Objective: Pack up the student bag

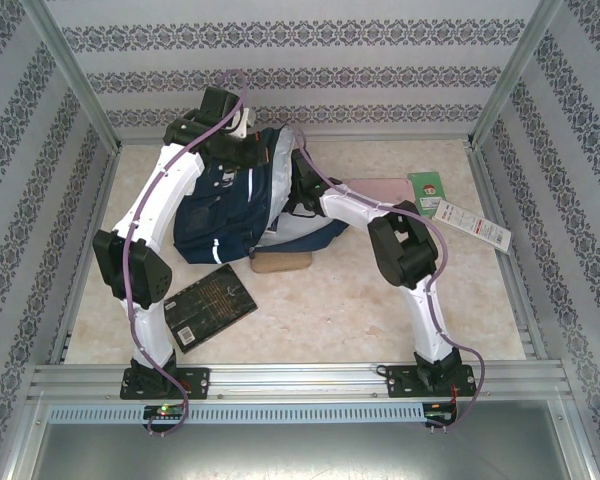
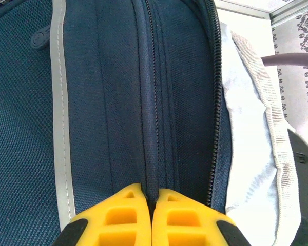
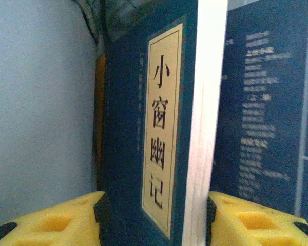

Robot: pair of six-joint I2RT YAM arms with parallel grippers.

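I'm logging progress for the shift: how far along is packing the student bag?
Done: the student bag is unzipped, pale lining showing. In hand: the left claw pinches its seam; the right claw is part open at a blue book, apparently inside. Left: a black book, tan block, pink pad, green card and white strip lie outside on the table.

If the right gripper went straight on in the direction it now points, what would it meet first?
Probably the inside of the student bag. The right gripper is part open at a blue book, and the dark fabric beyond the book's far end lies in that line. Depth there is unclear.
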